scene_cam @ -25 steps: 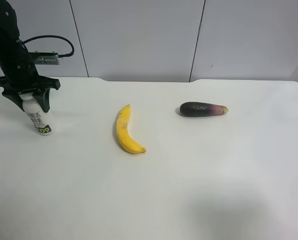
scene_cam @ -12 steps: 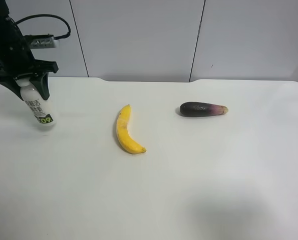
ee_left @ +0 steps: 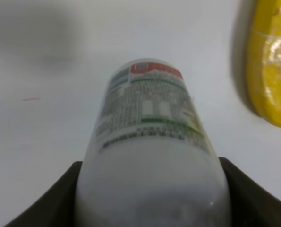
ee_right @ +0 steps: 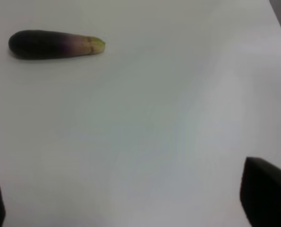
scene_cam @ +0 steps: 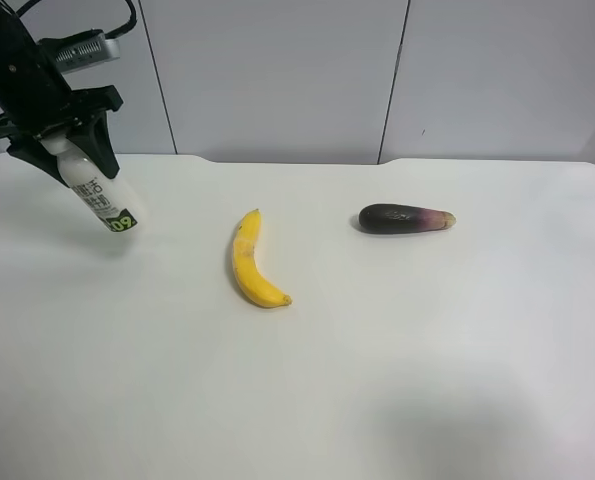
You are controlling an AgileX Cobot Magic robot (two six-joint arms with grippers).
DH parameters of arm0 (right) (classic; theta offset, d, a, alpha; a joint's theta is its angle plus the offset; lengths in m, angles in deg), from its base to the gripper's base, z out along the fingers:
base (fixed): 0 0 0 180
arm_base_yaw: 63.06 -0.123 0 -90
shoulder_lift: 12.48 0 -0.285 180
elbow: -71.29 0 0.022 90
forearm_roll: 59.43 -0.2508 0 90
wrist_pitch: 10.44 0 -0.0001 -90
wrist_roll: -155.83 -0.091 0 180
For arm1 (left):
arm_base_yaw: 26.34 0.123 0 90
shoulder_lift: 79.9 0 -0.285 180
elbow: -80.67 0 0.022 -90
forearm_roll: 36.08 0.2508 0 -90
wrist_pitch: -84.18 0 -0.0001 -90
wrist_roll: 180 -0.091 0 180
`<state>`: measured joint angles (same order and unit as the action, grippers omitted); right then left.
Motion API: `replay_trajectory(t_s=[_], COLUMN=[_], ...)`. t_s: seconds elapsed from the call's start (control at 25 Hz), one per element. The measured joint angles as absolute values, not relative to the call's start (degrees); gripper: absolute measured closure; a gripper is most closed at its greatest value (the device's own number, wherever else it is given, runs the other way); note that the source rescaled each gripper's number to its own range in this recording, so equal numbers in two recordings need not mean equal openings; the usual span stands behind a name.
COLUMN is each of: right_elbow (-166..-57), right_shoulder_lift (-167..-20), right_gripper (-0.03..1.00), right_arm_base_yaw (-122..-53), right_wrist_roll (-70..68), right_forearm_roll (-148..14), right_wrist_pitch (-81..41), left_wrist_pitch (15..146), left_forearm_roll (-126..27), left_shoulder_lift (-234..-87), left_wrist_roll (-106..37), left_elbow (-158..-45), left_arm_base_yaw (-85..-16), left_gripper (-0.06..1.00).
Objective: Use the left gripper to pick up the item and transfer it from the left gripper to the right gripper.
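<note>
Lifted and tilted, the bottle (scene_cam: 101, 198) is clamped between jaws of the left gripper (scene_cam: 70, 158).

Tilted white bottle (scene_cam: 96, 190) in left gripper (scene_cam: 77, 165)

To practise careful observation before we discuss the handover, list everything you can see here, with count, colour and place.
bottle: one, white with black-and-green label, held tilted at the exterior high view's left
banana: one, yellow, lying mid-table
eggplant: one, dark purple, on the table beyond the banana from the bottle
table: one, white
left gripper: one, black, shut on the bottle
right gripper: one, black, open, over bare table near the eggplant
</note>
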<state>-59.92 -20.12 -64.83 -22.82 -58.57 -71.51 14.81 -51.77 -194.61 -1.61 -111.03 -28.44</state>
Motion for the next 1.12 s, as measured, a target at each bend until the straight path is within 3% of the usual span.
replay_trajectory(t_s=[1.12], right_elbow=[-59.9], right_shoulder_lift=[-20.1], right_gripper=[-0.03], right_arm_base_yaw=[-64.8], right_wrist_roll=[-22.8], right_forearm_roll=[-58.6], right_wrist_pitch=[-71.5], left_wrist_pitch=[14.9], left_forearm_roll=[-78.7], left_shoulder_lift=[-177.9], left_wrist_roll=[-18.6], left_elbow=[-83.6], left_arm_base_yaw=[-28.4], left_gripper=[0.91])
